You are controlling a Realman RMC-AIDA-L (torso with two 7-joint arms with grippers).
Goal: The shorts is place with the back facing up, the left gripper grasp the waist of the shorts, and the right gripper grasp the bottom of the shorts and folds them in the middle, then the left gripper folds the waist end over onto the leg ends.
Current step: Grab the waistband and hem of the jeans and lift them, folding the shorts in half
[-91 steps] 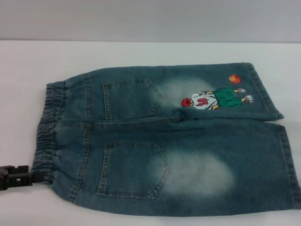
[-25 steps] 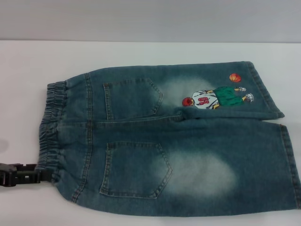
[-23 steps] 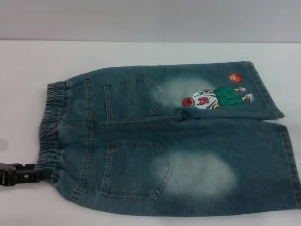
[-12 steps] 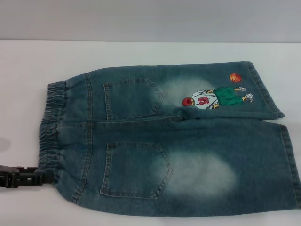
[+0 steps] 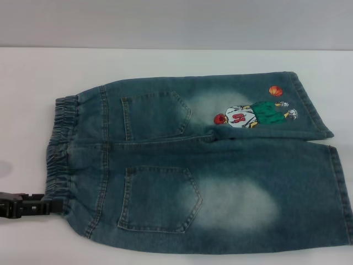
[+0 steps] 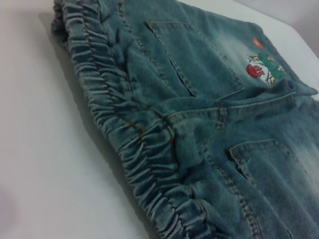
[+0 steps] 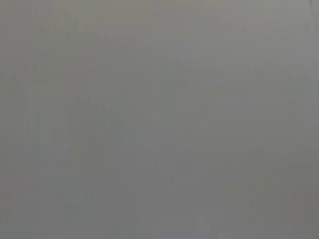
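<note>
Left hand [image 5: 52,205] low at the tabletop [image 5: 33,72] edge, tips touching the near corner of the shorts' [image 5: 198,165] gathered waist [image 5: 58,149]; apart or clamped on the band, cannot tell. Shorts flat, back up, long axis running straight away from that hand toward the leg hems [image 5: 342,193] at the far end. Waist right at this hand, hems well apart from it, so left clearly nearer. Right hand out of sight.

Shorts [image 5: 220,176]: faded matt denim cloth, puckered elastic waist. Counter [image 5: 33,77]: smooth matt white. My left hand [image 5: 52,207]: matt black.
</note>
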